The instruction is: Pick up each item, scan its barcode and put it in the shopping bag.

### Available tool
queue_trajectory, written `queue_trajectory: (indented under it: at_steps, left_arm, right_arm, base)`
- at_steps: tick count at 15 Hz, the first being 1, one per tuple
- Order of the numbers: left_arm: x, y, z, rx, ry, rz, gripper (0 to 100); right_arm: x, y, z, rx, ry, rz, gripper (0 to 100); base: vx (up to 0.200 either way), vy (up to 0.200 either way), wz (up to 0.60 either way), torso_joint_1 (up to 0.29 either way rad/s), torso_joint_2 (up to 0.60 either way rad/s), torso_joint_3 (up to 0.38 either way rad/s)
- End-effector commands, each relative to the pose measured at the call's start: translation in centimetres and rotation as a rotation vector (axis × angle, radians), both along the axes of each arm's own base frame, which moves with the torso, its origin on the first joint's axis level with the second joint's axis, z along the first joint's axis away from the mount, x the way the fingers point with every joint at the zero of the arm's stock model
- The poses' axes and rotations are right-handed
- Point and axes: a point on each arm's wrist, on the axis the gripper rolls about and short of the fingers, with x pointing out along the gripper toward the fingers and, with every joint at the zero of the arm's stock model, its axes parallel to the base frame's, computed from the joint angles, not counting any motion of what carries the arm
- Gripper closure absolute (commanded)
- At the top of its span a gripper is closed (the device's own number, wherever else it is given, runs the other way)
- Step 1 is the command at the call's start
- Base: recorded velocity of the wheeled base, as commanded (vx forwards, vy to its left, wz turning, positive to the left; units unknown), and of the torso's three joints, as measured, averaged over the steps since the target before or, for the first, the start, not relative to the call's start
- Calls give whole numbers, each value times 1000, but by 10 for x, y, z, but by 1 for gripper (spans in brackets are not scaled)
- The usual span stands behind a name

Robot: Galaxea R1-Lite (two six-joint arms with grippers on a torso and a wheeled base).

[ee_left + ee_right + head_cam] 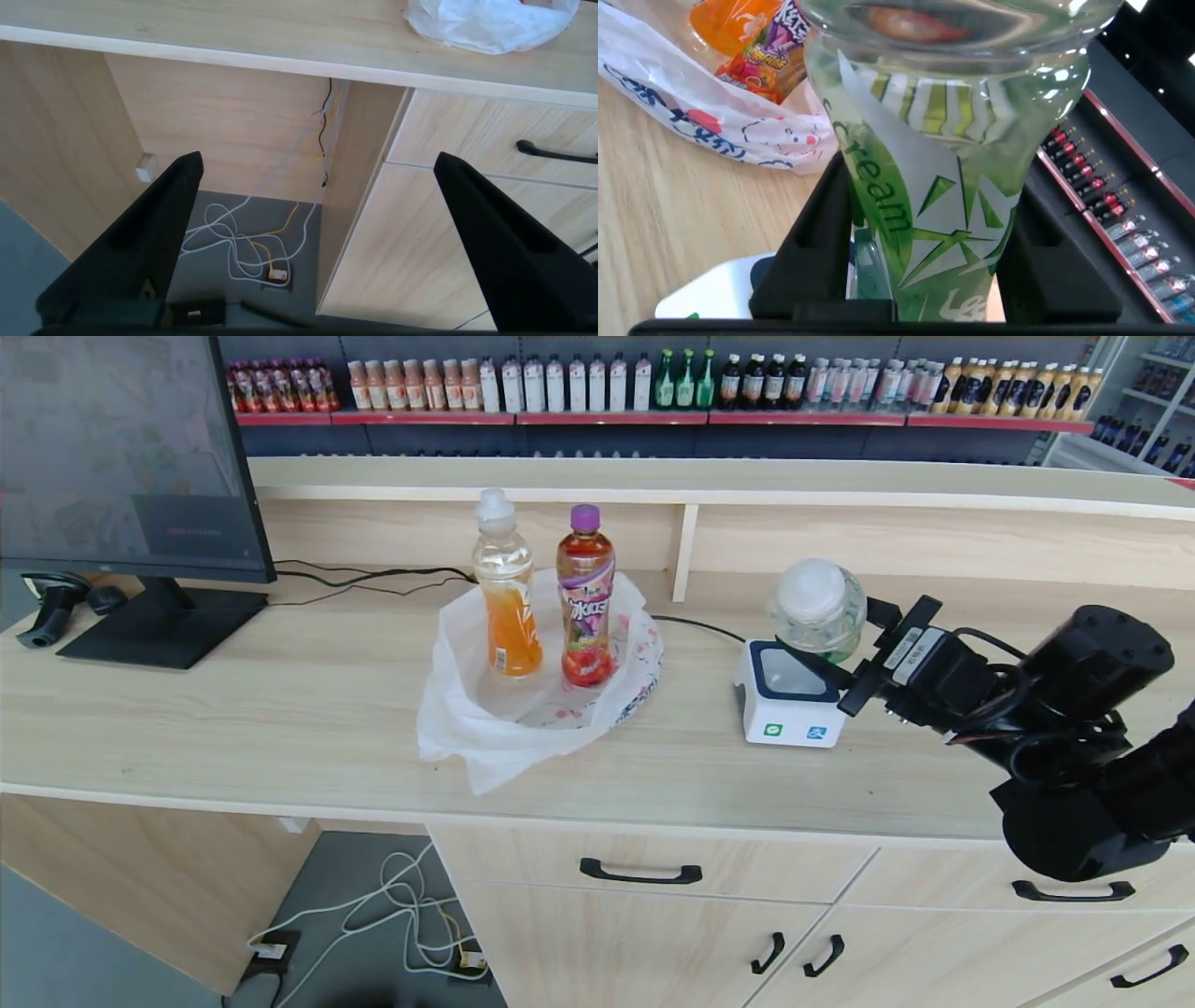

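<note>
Right gripper (834, 651), at the counter's (280, 709) right, clamps a clear bottle (817, 607) just above the scanner (789, 695). Left of it, the shopping bag (467, 728) holds an orange bottle (509, 607) and a red bottle (586, 607). Left gripper (318, 168) hangs spread wide below the counter's near edge, over floor cables (238, 247). Seen from the right wrist, black fingers (813, 243) pinch the green-labelled bottle.

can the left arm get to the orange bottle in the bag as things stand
Probably not yet: the left end effector sits open below the counter; up top, nothing seems to block the orange bottle.
</note>
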Motion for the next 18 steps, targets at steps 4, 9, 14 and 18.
queue_trajectory:
  at_steps: [4,9,14,18]
  left_arm:
    - [0,0,0,0,-1,0,0]
    - [0,0,0,0,-1,0,0]
    - [0,0,0,0,-1,0,0]
    - [0,0,0,-2,-1,0,0]
  right_arm:
    - [12,-2,-4,3,0,-12,100]
    - [13,-2,-9,-1,13,-13,100]
    - [12,-5,-7,4,13,-24,100]
    - [8,-4,-4,21,25,-13,100]
  base:
    - [0,0,0,0,0,0]
    - [0,0,0,0,0,0]
    - [0,0,0,0,0,0]
    - [0,0,0,0,0,0]
